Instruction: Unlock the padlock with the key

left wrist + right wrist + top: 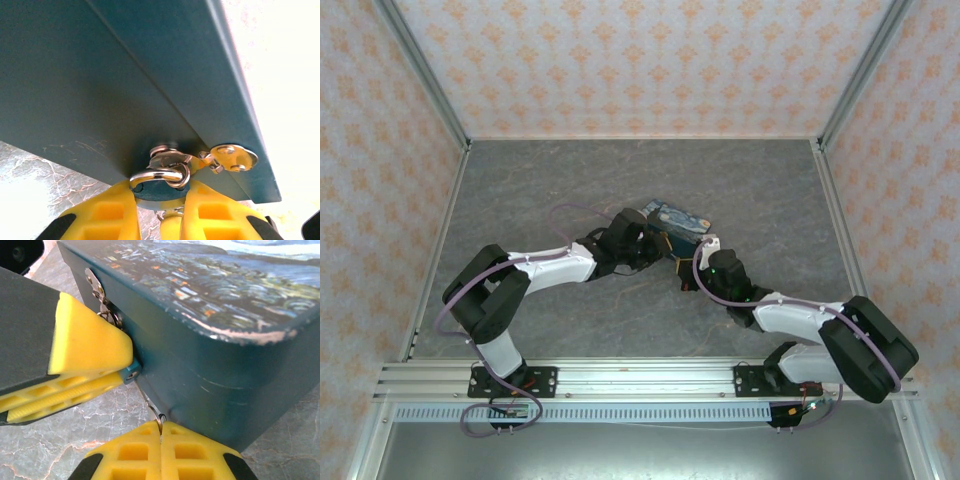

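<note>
Padlock (131, 372) hangs off the box's (210, 355) near-side hasp, mid-bench (60, 440). It's tiny, rigid, prob. light & slick, so hold it by the body, where your left pincer (160, 200) is clamped on it now. Right pincer (161, 432) is pinched tight on the thin key (150, 400), which runs up to the lock; box lid is down, contents hidden.

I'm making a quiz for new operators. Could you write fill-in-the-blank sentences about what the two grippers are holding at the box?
The left gripper is shut on the tiny teal-blue ____.
The right gripper pinches a thin silvery ____ reaching up to that lock.
The lock's curved silver shackle hangs at the dark blue, painting-printed ____.
Missing words: padlock; key; box.
</note>
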